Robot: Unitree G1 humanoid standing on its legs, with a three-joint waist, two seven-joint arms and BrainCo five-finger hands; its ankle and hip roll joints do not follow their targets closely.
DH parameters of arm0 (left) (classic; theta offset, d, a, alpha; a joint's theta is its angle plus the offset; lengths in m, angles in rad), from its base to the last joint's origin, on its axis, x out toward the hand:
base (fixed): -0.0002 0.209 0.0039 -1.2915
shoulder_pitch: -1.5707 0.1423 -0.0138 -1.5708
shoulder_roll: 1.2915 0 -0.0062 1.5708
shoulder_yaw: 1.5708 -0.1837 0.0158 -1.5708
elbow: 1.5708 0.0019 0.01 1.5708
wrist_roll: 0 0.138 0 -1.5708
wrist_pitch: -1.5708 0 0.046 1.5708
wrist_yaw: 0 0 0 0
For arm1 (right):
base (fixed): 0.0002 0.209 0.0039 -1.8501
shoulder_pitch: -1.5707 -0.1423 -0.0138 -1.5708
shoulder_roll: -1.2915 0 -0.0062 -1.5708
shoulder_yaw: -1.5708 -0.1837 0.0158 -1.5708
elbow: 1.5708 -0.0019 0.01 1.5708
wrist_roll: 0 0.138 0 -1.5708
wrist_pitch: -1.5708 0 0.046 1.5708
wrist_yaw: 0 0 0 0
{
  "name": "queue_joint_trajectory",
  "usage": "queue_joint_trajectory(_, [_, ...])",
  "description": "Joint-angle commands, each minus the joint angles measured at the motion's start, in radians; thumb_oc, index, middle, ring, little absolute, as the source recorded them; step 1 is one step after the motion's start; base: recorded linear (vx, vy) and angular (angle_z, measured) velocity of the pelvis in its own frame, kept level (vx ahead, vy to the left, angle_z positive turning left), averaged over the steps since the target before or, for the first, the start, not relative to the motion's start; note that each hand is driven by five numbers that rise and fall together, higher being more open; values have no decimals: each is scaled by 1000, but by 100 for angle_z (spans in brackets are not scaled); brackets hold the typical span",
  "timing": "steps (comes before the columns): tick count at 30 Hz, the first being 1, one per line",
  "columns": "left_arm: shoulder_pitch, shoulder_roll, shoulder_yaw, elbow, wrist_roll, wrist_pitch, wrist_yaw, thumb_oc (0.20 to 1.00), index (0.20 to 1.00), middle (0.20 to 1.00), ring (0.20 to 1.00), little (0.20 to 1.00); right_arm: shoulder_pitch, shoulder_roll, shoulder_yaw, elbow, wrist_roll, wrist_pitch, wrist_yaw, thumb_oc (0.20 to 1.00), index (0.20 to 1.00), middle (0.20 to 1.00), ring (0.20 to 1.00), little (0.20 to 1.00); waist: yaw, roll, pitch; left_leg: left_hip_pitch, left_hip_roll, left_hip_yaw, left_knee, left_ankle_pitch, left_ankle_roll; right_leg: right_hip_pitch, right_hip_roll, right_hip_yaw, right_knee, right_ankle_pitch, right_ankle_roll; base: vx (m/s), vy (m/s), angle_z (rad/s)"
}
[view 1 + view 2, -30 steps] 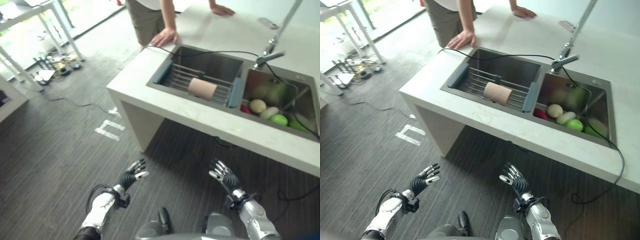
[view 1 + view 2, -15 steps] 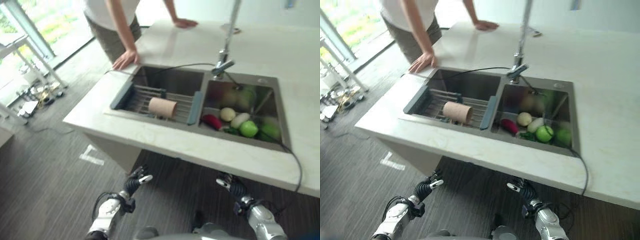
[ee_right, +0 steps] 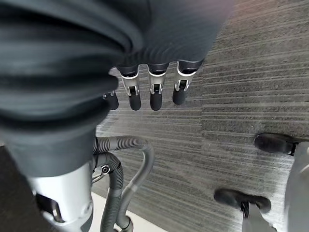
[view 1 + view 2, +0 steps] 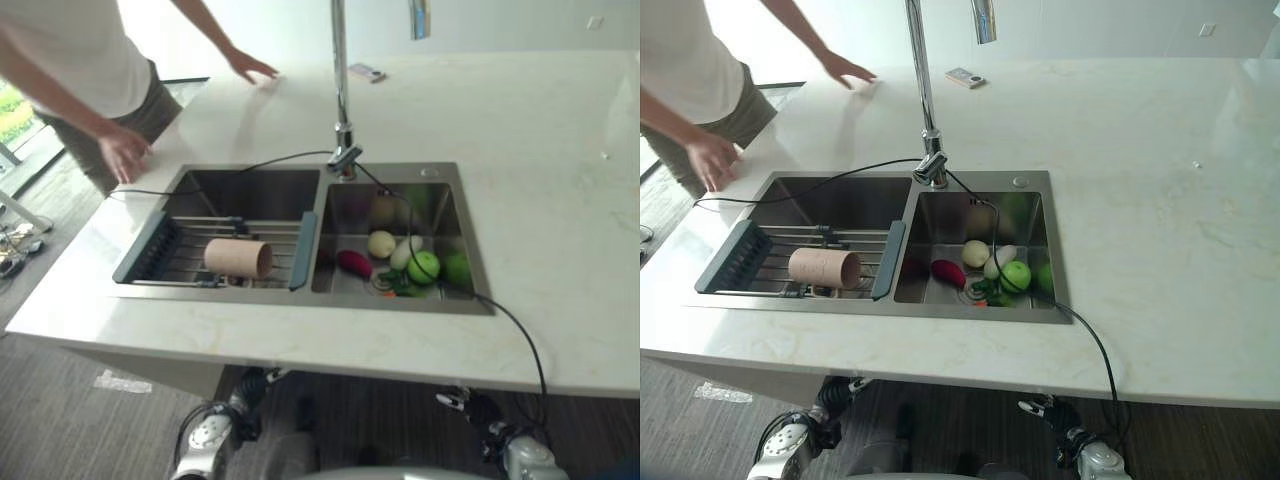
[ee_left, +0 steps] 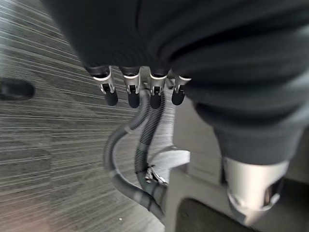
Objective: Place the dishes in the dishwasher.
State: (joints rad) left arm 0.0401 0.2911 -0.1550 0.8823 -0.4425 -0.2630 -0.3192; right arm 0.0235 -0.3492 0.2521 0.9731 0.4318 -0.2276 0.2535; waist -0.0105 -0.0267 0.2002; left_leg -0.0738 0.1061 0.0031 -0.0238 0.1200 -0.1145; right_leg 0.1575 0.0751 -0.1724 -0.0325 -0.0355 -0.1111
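A tan cup [image 4: 238, 258] lies on its side on a wire rack [image 4: 180, 262] in the left basin of a double steel sink [image 4: 320, 290]. The right basin holds several fruits and vegetables [image 4: 400, 262]. My left hand [image 4: 246, 386] and right hand [image 4: 461, 402] hang below the counter's front edge, over the floor. Both are open and hold nothing. The wrist views show straight fingers [image 5: 130, 92] on the left hand and straight fingers [image 3: 154, 92] on the right, with dark floorboards beyond.
A tall faucet [image 4: 340, 90] rises behind the sink. A black cable [image 4: 520, 330] runs from the sink over the counter's front edge. A person stands at the counter's left end, one hand [image 4: 246, 68] on the top. A small flat device [image 4: 365, 72] lies at the back.
The camera has swung round and moved up to the counter, so the sink now lies straight ahead. Both hands show lower, under the counter edge. The person's near hand has left the sink's rim.
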Motion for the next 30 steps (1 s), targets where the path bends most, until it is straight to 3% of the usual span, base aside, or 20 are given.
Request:
queue_joint_trajectory(1, [-58,-10,17,-44,21,-16,-19,1000,1000,1000,1000,1000,-1,-22,-56,-49,-5,-43,-2,1000,1000,1000,1000,1000,5,54,24,59,18,52,42,-37,14,-26,-140,-40,122,-77,170,144,261,3])
queue_joint_trajectory(6, [-72,-20,8,158,117,13,11,1000,1000,1000,1000,1000,8,3,-96,80,-25,-64,17,1000,1000,1000,1000,1000,-10,72,8,140,-23,60,-30,-73,32,-47,-180,-58,129,-61,203,137,276,7])
queue_joint_trajectory(12, [-53,-30,5,298,111,6,25,1000,1000,1000,1000,1000,4,35,-124,171,-57,-104,37,1000,1000,1000,1000,1000,-12,75,1,159,-57,55,-45,-108,77,-70,-201,-44,159,-61,225,43,169,-10])
queue_joint_trajectory(17, [-19,-17,50,358,84,95,17,1000,1000,1000,1000,1000,-7,57,-151,183,-62,-133,26,1000,1000,1000,1000,1000,-1,79,-1,153,-92,60,-51,-133,129,-122,-222,-32,244,-52,245,-28,188,-23])
queue_joint_trajectory(20, [1,-8,111,381,-19,205,28,1000,1000,1000,1000,1000,-16,59,-161,170,-53,-131,17,1000,1000,1000,1000,1000,9,83,-4,151,-110,72,-59,-143,154,-159,-221,-40,326,-40,254,-39,133,-8])
queue_joint_trajectory(23, [20,1,187,390,-128,216,95,1000,1000,1000,1000,1000,-26,60,-170,164,-58,-129,14,1000,1000,1000,1000,1000,25,85,-4,152,-116,95,-63,-147,156,-198,-233,-85,364,-16,268,-34,55,-17])
queue_joint_trajectory(27, [39,38,359,356,-427,217,129,1000,1000,1000,1000,1000,-29,49,-179,153,-56,-114,-5,1000,1000,1000,1000,1000,32,89,11,168,-121,111,-55,-155,147,-207,-254,-122,276,7,272,2,-23,-29])
queue_joint_trajectory(30, [66,64,456,309,-510,148,181,1000,1000,1000,1000,1000,-22,26,-214,207,-56,-134,12,1000,1000,1000,1000,1000,51,97,-2,163,-115,108,-50,-144,130,-159,-234,-149,168,-15,253,24,-74,8])
